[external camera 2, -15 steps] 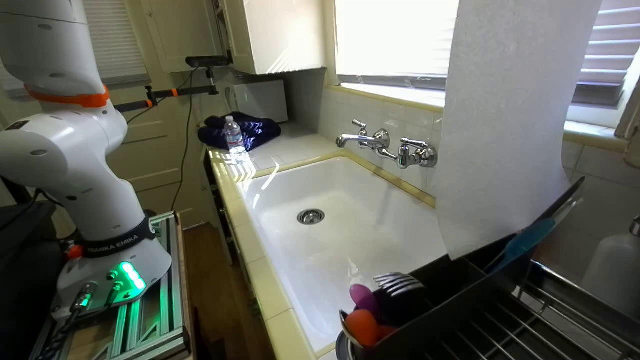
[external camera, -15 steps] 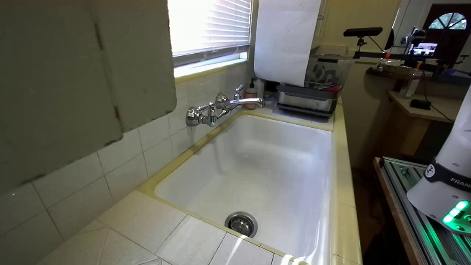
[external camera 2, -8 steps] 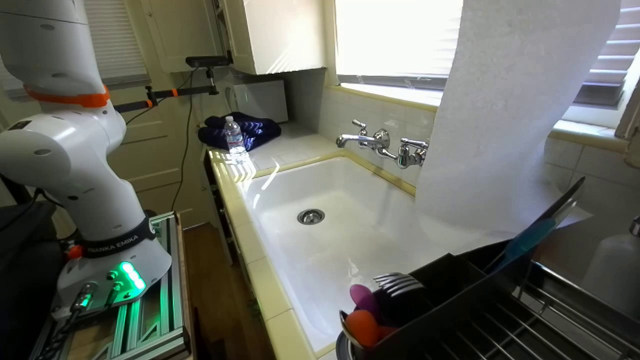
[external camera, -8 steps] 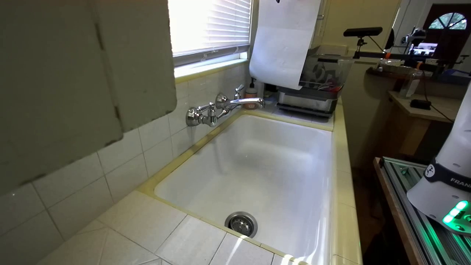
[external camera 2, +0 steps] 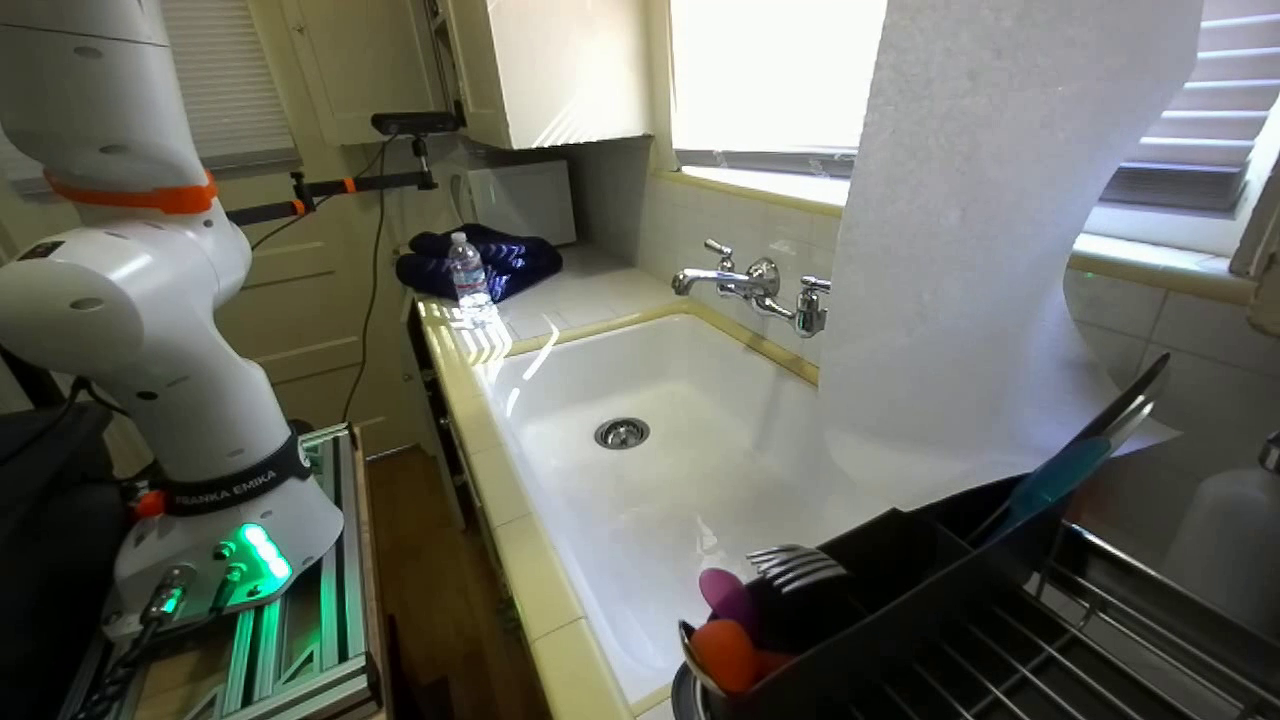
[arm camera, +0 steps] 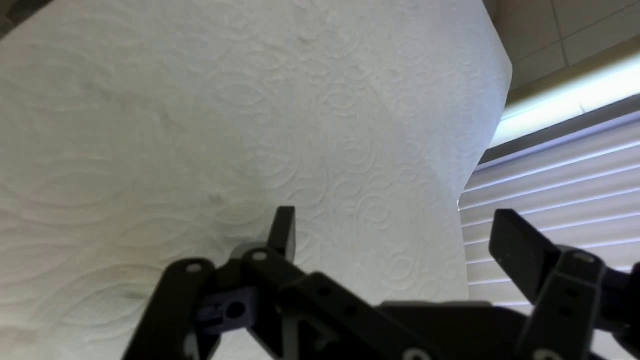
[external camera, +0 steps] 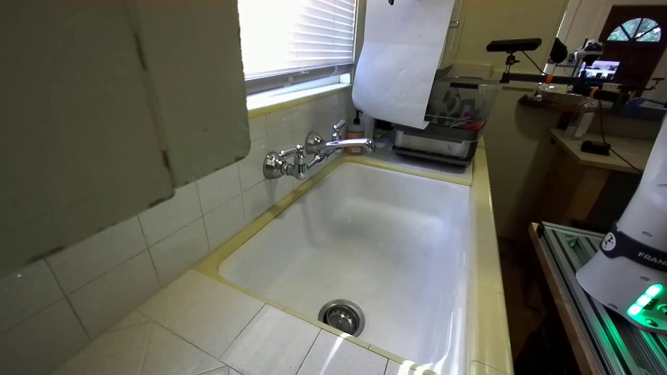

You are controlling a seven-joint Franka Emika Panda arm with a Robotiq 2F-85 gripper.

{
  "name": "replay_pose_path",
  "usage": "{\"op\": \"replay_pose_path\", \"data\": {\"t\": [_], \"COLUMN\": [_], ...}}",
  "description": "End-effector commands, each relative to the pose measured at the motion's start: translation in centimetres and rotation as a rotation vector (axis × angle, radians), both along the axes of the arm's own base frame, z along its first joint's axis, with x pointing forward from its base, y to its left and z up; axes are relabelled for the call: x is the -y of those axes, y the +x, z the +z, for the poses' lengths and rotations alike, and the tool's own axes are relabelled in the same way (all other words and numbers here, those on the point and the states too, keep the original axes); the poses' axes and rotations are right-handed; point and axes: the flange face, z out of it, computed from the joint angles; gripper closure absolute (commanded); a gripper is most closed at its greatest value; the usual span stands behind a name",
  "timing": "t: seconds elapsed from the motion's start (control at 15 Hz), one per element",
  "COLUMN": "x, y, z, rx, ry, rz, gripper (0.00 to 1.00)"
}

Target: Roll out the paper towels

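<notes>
The paper towels show as a wide white hanging sheet, in both exterior views [external camera: 398, 67] [external camera 2: 950, 240]; the roll itself is out of view. The sheet hangs over the far end of the sink, in front of the window, and its lower part curls. In the wrist view the embossed sheet [arm camera: 300, 125] fills most of the picture. My gripper [arm camera: 397, 225] is open, its fingers wide apart. The left finger is over the sheet and the right finger lies past the sheet's edge, against the blinds. Whether a finger touches the sheet I cannot tell.
The white sink [external camera 2: 700, 490] lies below, with the chrome faucet [external camera 2: 740, 283] on the wall. A black dish rack [external camera 2: 960, 600] with utensils stands by the sheet's lower end. A clear bin [external camera: 461, 101] and a soap bottle [external camera: 355, 135] stand there too. Window blinds [arm camera: 555, 200] are behind.
The sheet's lower part has swung and hangs lower, bending outward and covering more of the faucet in an exterior view. A small dark tip has appeared in front of it at the top edge.
</notes>
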Motion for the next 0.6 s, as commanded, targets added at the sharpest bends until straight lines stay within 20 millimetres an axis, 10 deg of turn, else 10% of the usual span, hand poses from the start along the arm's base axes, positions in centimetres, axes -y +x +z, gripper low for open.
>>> {"op": "replay_pose_path", "data": {"t": [0.0, 0.53], "x": [-1.2, 0.4], "y": [-2.0, -5.6], "z": [3.0, 9.5], "rx": [0.057, 0.223], "ry": [0.013, -0.066], "rz": [0.015, -0.038], "gripper": [0.0, 0.0]}}
